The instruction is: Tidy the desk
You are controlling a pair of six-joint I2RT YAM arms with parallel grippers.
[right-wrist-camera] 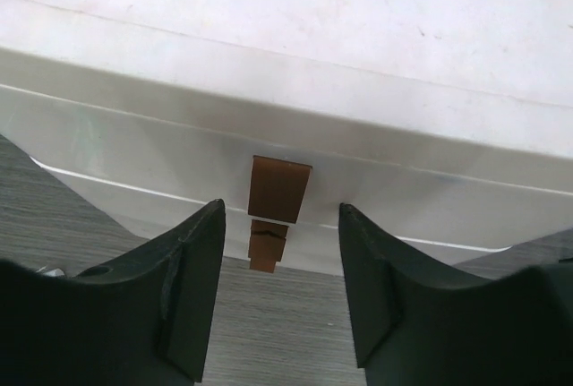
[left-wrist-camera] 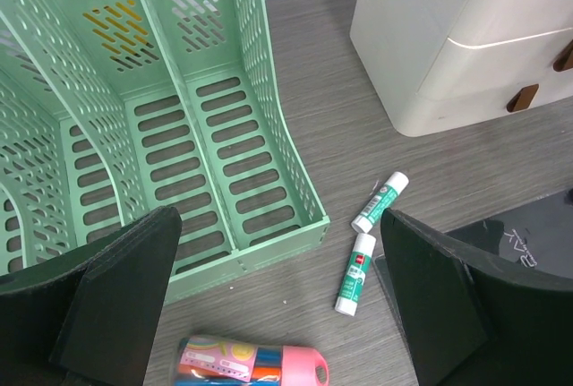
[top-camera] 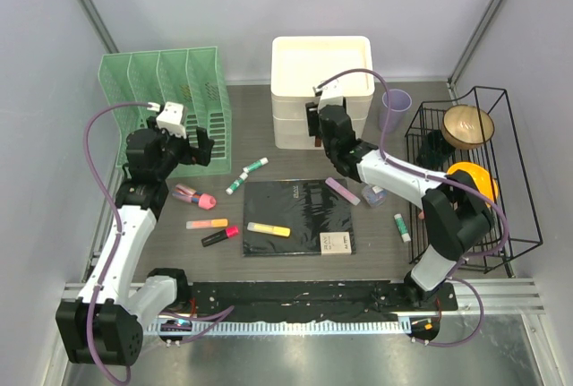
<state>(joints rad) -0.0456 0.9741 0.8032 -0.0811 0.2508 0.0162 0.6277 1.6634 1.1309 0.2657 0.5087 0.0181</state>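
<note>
Right fingers (right-wrist-camera: 188, 296) spread, framing brown drawer tabs (right-wrist-camera: 279, 189) in wrist view only; left fingers (left-wrist-camera: 116, 305) spread wide.

Mint-green perforated file rack (top-camera: 143, 81), cream drawer unit (top-camera: 304, 59), black notebook (top-camera: 295, 202), grey-brown wood-grain desk (top-camera: 215, 265)

Nothing here reads cleanly from where I stand. The black notebook (top-camera: 300, 216) in the middle of the tabletop (top-camera: 286, 164) has a short line of pale lettering near its far edge, too small to make out. A tan label (top-camera: 336, 243) at its near right corner has tiny dark print. A glue stick (left-wrist-camera: 380, 202) and a second glue stick (left-wrist-camera: 354, 273) wear green-and-white wrappers with illegible print.
</note>
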